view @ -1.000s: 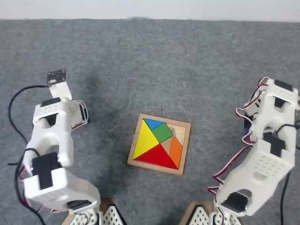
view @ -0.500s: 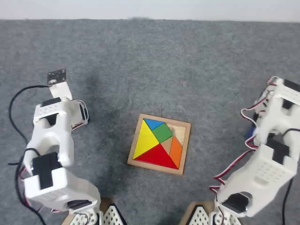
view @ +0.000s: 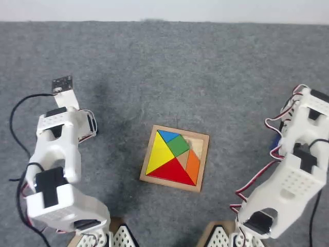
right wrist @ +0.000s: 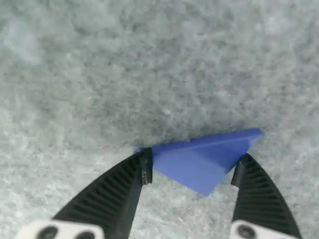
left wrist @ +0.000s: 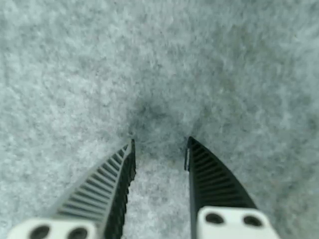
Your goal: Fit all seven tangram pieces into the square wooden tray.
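Observation:
The square wooden tray (view: 204,137) lies mid-table. It holds a yellow triangle (view: 159,152), a red triangle (view: 172,171), a light blue piece (view: 167,135), a green piece (view: 178,145) and an orange piece (view: 193,164). Bare wood shows at the tray's right corner (view: 198,147). A dark blue triangle (right wrist: 199,159) lies on the carpet at the right, peeking out beside the right arm (view: 273,146). My right gripper (right wrist: 192,167) is open and straddles it, one fingertip (right wrist: 144,167) touching its corner. My left gripper (left wrist: 159,144) is open over bare carpet at the left.
Grey carpet covers the whole table. The left arm (view: 56,149) stands left of the tray and the right arm (view: 295,170) right of it, both with loose cables. A small circuit board (view: 62,83) juts out from the left arm.
The right arm has shifted a little to the right, away from the tray, most of it in the first half second. The left arm and the tray's pieces have not moved.

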Robot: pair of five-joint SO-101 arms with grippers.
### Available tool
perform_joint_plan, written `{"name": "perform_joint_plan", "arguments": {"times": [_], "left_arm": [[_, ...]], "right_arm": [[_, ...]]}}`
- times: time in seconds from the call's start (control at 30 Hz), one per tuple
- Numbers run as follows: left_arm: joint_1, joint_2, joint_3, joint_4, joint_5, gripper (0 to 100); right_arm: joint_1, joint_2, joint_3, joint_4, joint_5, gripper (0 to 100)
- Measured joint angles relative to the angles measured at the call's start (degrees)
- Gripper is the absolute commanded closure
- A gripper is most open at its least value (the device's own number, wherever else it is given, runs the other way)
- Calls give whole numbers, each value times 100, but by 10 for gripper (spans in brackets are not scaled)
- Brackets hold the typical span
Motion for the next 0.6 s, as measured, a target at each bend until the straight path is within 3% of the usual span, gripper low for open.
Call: {"name": "perform_joint_plan", "arguments": {"times": [0.4,0.5,0.6], "left_arm": [[0,0,0,0,0,849],[0,0,0,0,0,849],[0,0,0,0,0,849]], "right_arm": [[-325,281,-334,440,3710,725],[-334,281,-334,571,4686,768],[-273,281,-334,659,4941,812]]}}
